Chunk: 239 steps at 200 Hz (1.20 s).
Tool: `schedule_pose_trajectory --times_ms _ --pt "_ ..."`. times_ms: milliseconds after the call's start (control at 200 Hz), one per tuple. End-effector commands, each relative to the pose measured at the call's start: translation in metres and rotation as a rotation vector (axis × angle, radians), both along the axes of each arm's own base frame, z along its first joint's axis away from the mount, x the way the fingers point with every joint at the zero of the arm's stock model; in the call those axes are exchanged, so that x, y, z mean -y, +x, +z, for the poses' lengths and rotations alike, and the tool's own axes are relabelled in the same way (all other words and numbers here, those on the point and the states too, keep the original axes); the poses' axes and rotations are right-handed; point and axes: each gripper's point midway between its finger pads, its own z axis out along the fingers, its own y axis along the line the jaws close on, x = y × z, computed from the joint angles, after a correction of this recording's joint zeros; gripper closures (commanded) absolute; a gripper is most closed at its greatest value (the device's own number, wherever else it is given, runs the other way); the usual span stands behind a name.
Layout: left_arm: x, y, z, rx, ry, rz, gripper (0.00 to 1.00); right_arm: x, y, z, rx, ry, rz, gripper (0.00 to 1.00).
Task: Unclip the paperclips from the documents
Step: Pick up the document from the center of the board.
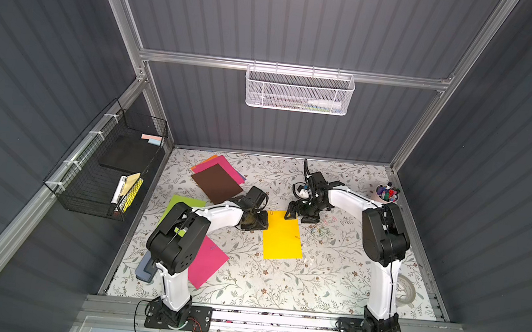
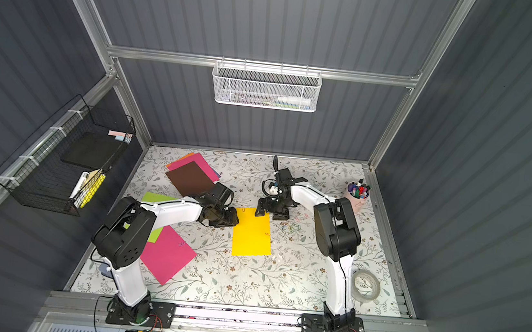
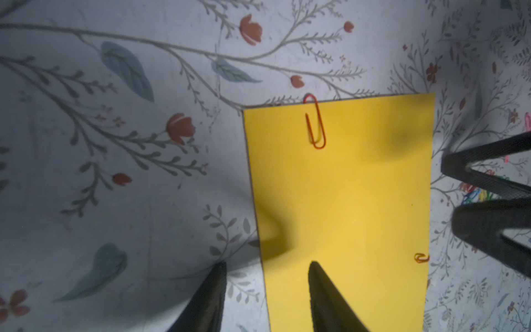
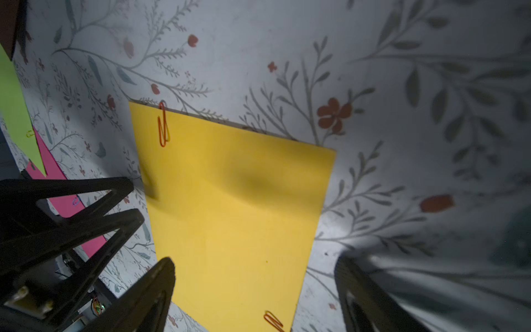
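Reaching in low over the table [image 1: 279, 286], both arms are bent at the elbow. The forearms angle toward each other and the wrists pitch down at the yellow sheet [image 1: 282, 239].

Left gripper [image 3: 267, 263]: jaws roughly half apart, nothing held. One finger [image 3: 324, 290] is over the sheet and the other is over bare table, so the sheet's long edge runs through the gap. The far clip [image 3: 315, 123], orange, is hooked on the sheet's short edge straight ahead of these jaws, well apart from the tips. The side clip [image 3: 421, 257], also orange, is on the opposite long edge, off to the side facing the right gripper.

Right gripper [image 4: 255, 258]: jaws spread wide and empty, above the sheet's far corner. One finger [image 4: 161, 287] is over the sheet; the other is off the sheet over the table. The side clip sits close in, under the gap. The far clip is ahead of these jaws, toward the left gripper's fingers.

Clip pile [image 1: 320, 230]: loose on the table, near the right jaws on the side away from the left gripper.

Pink sheet [image 1: 207, 261], with a bluish clip [image 4: 76, 201], and green sheet [image 1: 183, 202] lie behind the left jaws, under that forearm. Brown sheet [image 1: 216, 183] lies beside the left wrist.
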Motion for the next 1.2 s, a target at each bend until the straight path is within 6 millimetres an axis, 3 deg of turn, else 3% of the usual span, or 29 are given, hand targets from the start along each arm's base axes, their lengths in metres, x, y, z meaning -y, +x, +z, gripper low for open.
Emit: schedule_pose_trajectory --times_ms 0,185,430,675,1015,1191 --pt "-0.001 0.007 -0.003 -0.004 0.016 0.013 0.49 0.004 -0.012 -0.013 -0.047 -0.051 0.016 0.10" --pt "-0.007 0.004 -0.023 -0.044 0.058 0.021 0.49 -0.004 -0.015 -0.021 -0.067 -0.049 0.029 0.10" --pt "-0.017 -0.011 -0.065 -0.118 0.128 -0.004 0.56 -0.024 -0.018 -0.026 -0.087 -0.021 0.041 0.10" --pt "-0.019 -0.023 -0.086 -0.157 0.122 -0.019 0.62 -0.043 -0.024 -0.033 -0.119 0.056 0.047 0.10" --pt "-0.013 -0.038 -0.081 -0.179 0.046 -0.020 0.64 -0.056 -0.014 -0.028 -0.138 0.157 -0.039 0.11" --pt "-0.011 -0.045 -0.079 -0.188 0.022 -0.027 0.64 -0.055 -0.003 -0.030 -0.148 0.173 -0.121 0.29"
